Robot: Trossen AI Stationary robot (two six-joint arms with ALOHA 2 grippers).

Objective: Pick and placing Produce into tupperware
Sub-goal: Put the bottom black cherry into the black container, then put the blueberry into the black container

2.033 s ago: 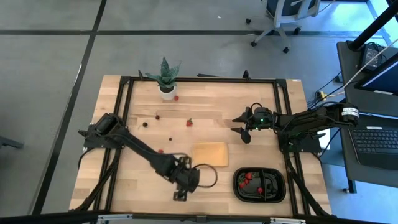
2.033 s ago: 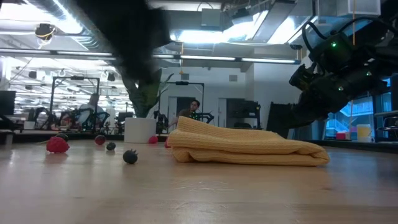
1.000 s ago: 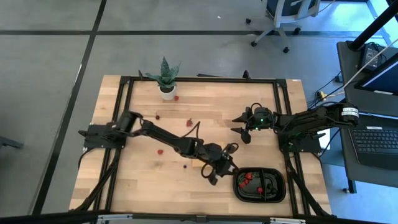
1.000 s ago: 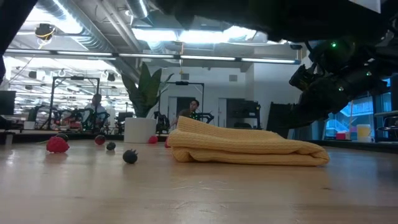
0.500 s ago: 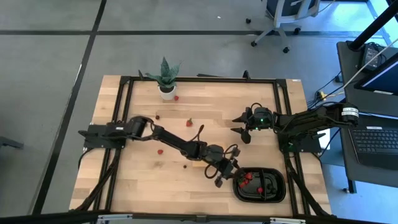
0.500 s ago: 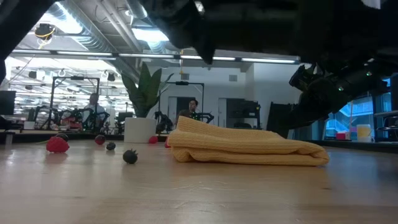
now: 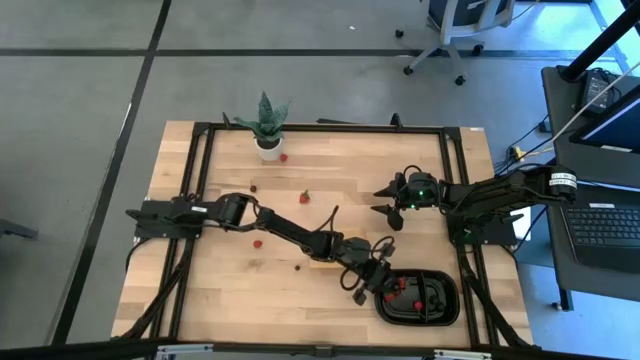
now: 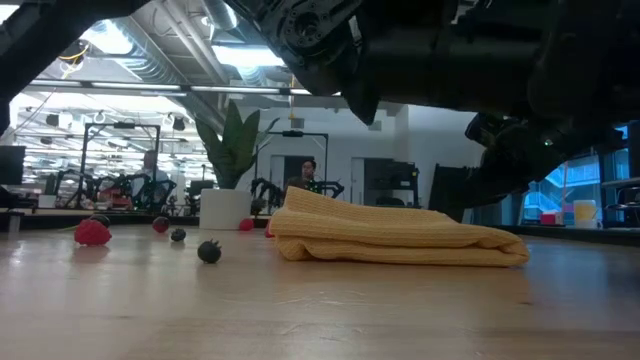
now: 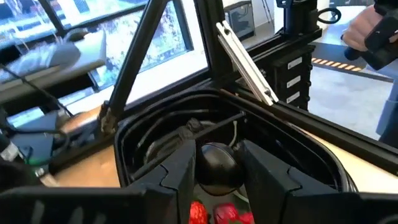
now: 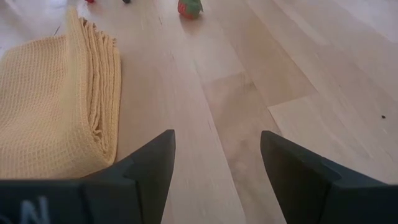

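The black two-compartment tray (image 7: 455,300) sits at the table's near right, with red berries (image 7: 400,285) inside. My left gripper (image 7: 370,283) reaches over the tray's left rim (image 9: 155,121), shut on a dark berry (image 9: 216,165). Red berries (image 9: 214,213) lie in the tray below it. Loose berries rest on the wood: red ones (image 7: 305,197) (image 7: 258,242) (image 8: 92,232) and dark ones (image 7: 298,267) (image 8: 209,251). My right gripper (image 7: 390,210) hovers open over the table's right middle, fingers apart in its wrist view (image 10: 214,168), touching nothing. My left gripper pinches the dark berry (image 9: 216,163) between its two fingers (image 9: 180,168), one on each side. The fingers come slanting down from the table's left. The berry is lifted clear, above the tray's inside.
A folded tan waffle pad (image 8: 400,240) (image 10: 56,99) lies mid-table, partly under the left arm in the high view (image 7: 322,258). A potted spiky plant (image 7: 267,125) stands at the far edge. A strawberry (image 10: 189,7) lies beyond the pad. Dark frame rails border the table.
My left gripper has travelled from the pad's near edge toward the table's right, reaching the tray's left rim with the dark berry. The arm has stretched out farther across the table. The right arm has stayed put.
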